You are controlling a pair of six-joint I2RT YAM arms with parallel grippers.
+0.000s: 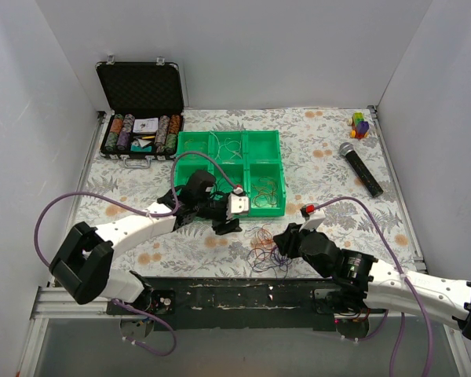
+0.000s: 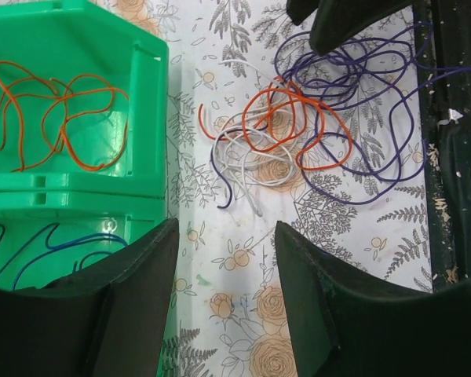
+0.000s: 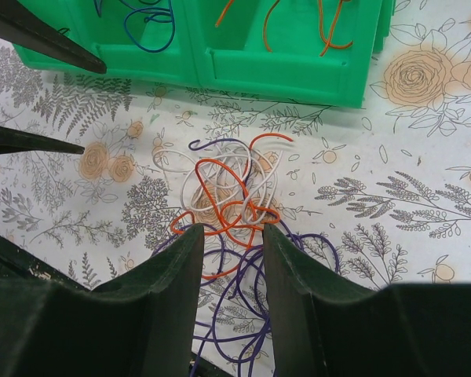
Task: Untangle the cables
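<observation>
On the flowered tablecloth (image 1: 337, 169) we find the cables (image 3: 229, 196) at lower centre of the right wrist view, just ahead of the parted right gripper (image 3: 233, 236), nearer it than the more widely parted left gripper (image 2: 226, 236).

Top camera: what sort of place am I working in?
Probably a robot test booth: plain white walls box in a cloth-covered table, and unrelated props sit on it: a poker chip case, a microphone, a green tray.

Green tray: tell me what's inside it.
Orange cables lie in one compartment of the green tray; blue cables in the next, partly hidden by the jaws of the left gripper.
</observation>
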